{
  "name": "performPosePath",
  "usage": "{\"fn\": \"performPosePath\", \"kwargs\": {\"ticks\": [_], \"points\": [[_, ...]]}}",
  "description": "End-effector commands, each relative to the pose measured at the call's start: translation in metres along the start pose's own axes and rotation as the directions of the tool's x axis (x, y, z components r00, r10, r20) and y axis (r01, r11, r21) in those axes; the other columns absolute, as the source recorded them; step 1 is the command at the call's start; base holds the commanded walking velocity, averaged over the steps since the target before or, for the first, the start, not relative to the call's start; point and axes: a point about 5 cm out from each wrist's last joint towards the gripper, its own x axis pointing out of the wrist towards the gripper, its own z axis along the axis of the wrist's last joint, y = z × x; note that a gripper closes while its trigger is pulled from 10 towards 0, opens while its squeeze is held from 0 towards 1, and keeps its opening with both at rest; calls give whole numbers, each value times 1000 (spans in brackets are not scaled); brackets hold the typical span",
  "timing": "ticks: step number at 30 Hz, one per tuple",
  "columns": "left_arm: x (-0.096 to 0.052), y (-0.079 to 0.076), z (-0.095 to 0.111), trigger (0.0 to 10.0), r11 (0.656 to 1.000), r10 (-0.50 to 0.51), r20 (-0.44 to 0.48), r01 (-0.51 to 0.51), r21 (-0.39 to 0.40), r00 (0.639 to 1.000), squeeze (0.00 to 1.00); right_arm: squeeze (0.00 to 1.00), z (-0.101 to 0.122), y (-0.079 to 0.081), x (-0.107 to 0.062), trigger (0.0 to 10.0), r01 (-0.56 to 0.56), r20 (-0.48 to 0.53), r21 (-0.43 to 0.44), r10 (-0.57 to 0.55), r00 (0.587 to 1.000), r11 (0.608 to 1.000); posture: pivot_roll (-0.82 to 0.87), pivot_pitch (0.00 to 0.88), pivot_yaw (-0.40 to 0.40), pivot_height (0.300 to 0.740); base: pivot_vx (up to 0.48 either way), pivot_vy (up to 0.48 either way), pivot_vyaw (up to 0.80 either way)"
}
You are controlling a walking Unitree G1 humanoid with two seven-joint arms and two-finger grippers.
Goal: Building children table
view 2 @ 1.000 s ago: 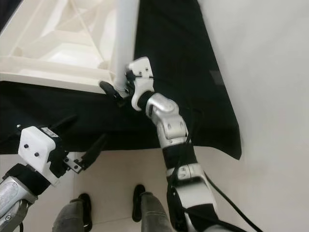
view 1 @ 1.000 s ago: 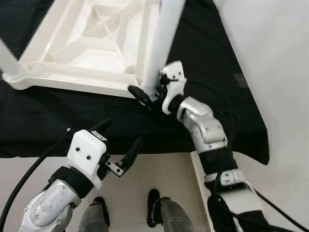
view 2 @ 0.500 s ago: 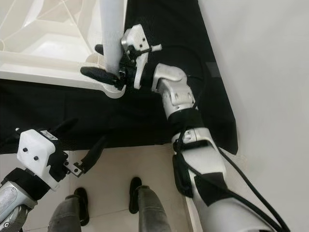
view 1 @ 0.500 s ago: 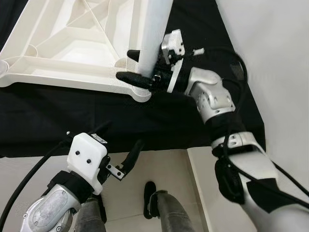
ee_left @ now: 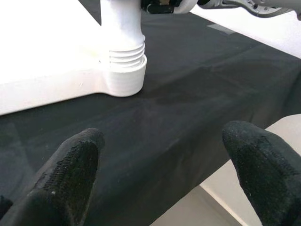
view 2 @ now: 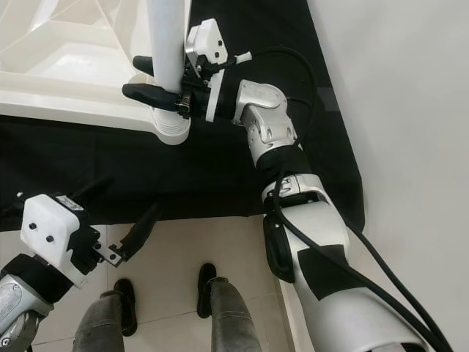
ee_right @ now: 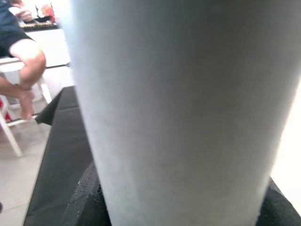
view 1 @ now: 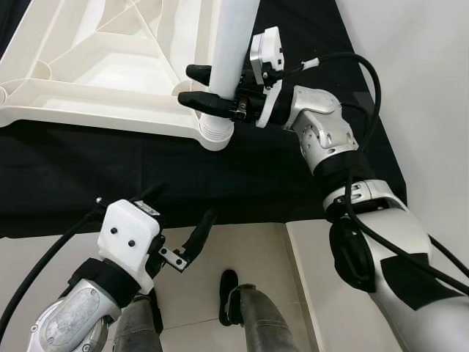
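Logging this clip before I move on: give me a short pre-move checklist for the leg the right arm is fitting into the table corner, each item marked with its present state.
1. Right gripper on the table leg: ok, jaws closed around it just above the threads.
2. Leg seated in the corner socket: not ok, thread rings are exposed above the socket rim.
3. Leg upright in the socket: cannot tell from these angles.
4. Upturned tabletop lying flat on the black cloth: ok.
5. Left gripper out of the way: ok, open, near the cloth edge, holding nothing.
6. Person away from the work: ok, a bare arm at the far end of the cloth.
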Motion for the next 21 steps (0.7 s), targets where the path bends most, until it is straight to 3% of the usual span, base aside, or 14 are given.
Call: {"fn": "performPosePath", "kwargs": {"ticks": [1, 3, 4, 5, 7, 9, 10, 11, 13, 15, 18, 19, 20, 21], "points": [[-2, -5, -1, 10000, 999, -28, -13, 28, -21, 1000, 0, 0, -31, 4, -9, 0, 98, -120, 52, -91, 989, 994, 171, 416, -169, 740, 0, 0, 0], [-2, -5, -1, 10000, 999, -28, -13, 28, -21, 1000, 0, 0, -31, 4, -9, 0, 98, -120, 52, -91, 989, 994, 171, 416, -169, 740, 0, 0, 0], [-1, -4, -2, 10000, 999, -29, -13, 29, -22, 999, 0, 0, -41, 4, -11, 0, 214, -138, 67, -203, 969, 975, 150, 411, -164, 740, 0, 0, 0], [-1, -4, -2, 10000, 999, -29, -13, 29, -22, 999, 0, 0, -41, 4, -11, 0, 214, -138, 67, -203, 969, 975, 150, 411, -164, 740, 0, 0, 0], [2, -4, -3, 10000, 999, -43, -12, 43, -30, 999, 0, 0, -84, 26, -22, 0, 657, -251, 117, -618, 745, 744, 126, 406, -146, 740, 0, 0, 0], [2, -4, -3, 10000, 999, -43, -12, 43, -30, 999, 0, 0, -84, 26, -22, 0, 657, -251, 117, -618, 745, 744, 126, 406, -146, 740, 0, 0, 0], [3, -4, -4, 10000, 998, -50, -9, 50, -32, 999, 0, 0, -93, 42, -24, 0, 744, -264, 99, -703, 660, 661, 128, 403, -137, 740, 0, 0, 0], [5, -4, -4, 10000, 998, -54, -2, 54, -36, 999, 0, 0, -96, 56, -20, 0, 769, -268, 98, -727, 632, 632, 110, 383, -128, 740, 0, 0, 0], [5, -4, -4, 10000, 998, -54, -2, 54, -36, 999, 0, 0, -96, 56, -20, 0, 769, -268, 98, -727, 632, 632, 110, 383, -128, 740, 0, 0, 0], [8, -3, -4, 10000, 998, -57, 9, 57, -35, 998, 0, 0, -88, 63, -5, 0, 734, -222, 74, -707, 672, 675, 106, 372, -135, 740, 0, 0, 0], [10, -2, -3, 10000, 998, -55, 16, 56, -30, 998, 0, 0, -83, 58, 1, 0, 721, -205, 62, -698, 686, 690, 106, 369, -138, 740, 0, 0, 0], [9, -1, -3, 10000, 998, -52, 17, 53, -27, 998, 0, 0, -80, 56, 1, 941, 721, -207, 50, -699, 685, 692, 111, 369, -140, 740, 0, 0, 0], [9, -1, -3, 10000, 998, -52, 17, 53, -27, 998, 0, 0, -80, 56, 1, 941, 721, -207, 50, -699, 685, 692, 111, 369, -140, 740, 0, 0, 0], [9, -1, -3, 10000, 998, -49, 16, 50, -24, 999, 0, 0, -79, 55, 0, 7529, 720, -212, 34, -699, 683, 693, 111, 369, -139, 740, 0, 0, 0]]}}
